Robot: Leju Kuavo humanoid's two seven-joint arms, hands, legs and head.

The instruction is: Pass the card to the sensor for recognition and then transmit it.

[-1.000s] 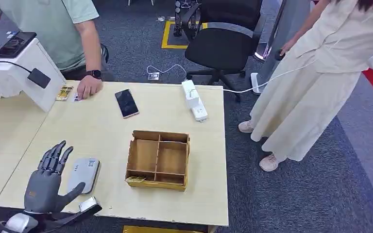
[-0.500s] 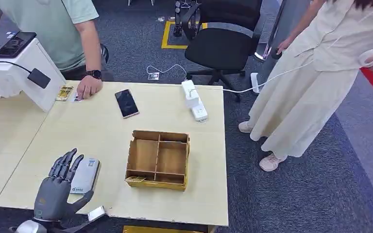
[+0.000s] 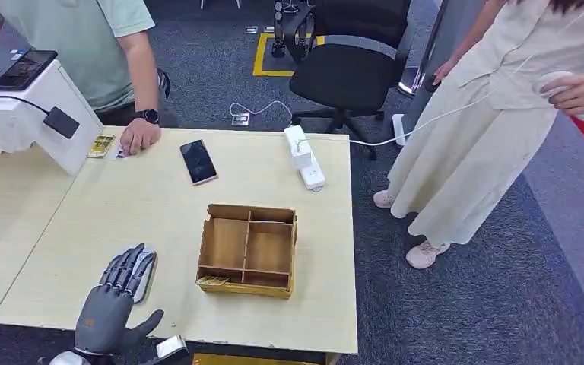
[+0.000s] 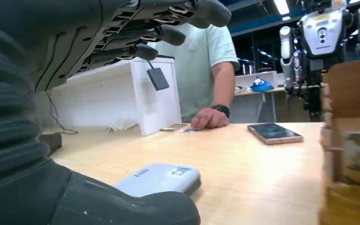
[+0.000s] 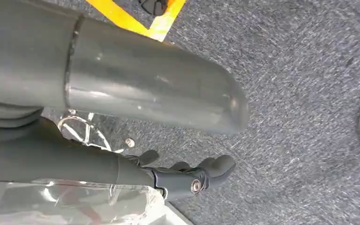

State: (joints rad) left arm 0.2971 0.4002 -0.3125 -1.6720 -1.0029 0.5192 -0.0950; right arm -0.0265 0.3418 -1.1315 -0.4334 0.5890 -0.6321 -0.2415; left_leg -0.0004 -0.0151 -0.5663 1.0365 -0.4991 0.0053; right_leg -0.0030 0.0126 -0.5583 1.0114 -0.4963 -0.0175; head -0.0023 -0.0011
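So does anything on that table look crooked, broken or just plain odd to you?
Nothing is spilled or visibly broken. The dark smartphone and the white power strip lie at a slant to the table's edges, and the brown cardboard divider box sits slightly turned. The robot's left hand hovers, fingers spread, over the flat grey card sensor.

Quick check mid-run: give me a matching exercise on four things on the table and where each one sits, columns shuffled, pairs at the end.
Things:
1. dark smartphone with the pink rim
2. grey rounded card sensor
3. brown divided cardboard box
4. white power strip

Places:
A. table middle
B. far edge, near the office chair
C. under the left robot hand
D. near the seated person's hand

Pairs: 1-D, 2-C, 3-A, 4-B
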